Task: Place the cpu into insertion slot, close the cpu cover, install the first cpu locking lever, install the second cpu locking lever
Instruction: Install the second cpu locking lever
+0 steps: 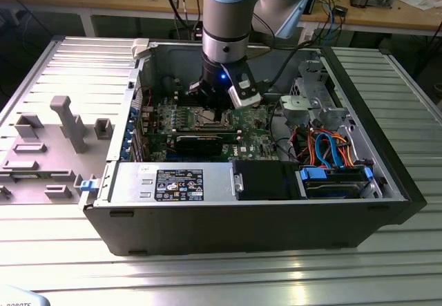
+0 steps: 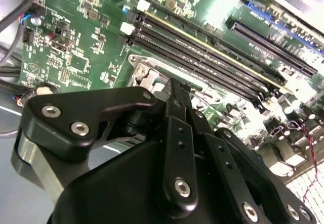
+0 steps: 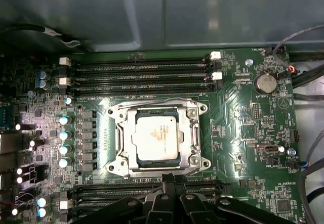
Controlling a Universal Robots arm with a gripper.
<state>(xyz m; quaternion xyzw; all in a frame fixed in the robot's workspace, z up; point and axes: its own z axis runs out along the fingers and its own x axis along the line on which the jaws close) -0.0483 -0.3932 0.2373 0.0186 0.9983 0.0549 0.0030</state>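
We see the small square cpu (image 3: pixel 157 138) with its dull silver-grey metal face lying flat in the insertion slot (image 3: pixel 123 159), the square socket with a bright metal rim at the centre of the first wrist view. The cpu cover (image 3: pixel 188 133), a thin shiny silver frame with a cut-out middle, lies down around the chip, framing its face. Long narrow black memory slots (image 3: pixel 142 75) run in rows on the green motherboard (image 3: pixel 243 133) on two opposite sides of the socket. The black gripper (image 3: pixel 169 181) hangs just beside the socket's edge; in the second wrist view its fingers (image 2: pixel 177 107) stand pressed together at the tips, holding nothing we can make out. In the exterior view, the grey robot arm (image 1: pixel 224 30) reaches down from the upper middle of the frame into the open black computer case (image 1: pixel 242 216), which lies on a ribbed metal table (image 1: pixel 221 278).
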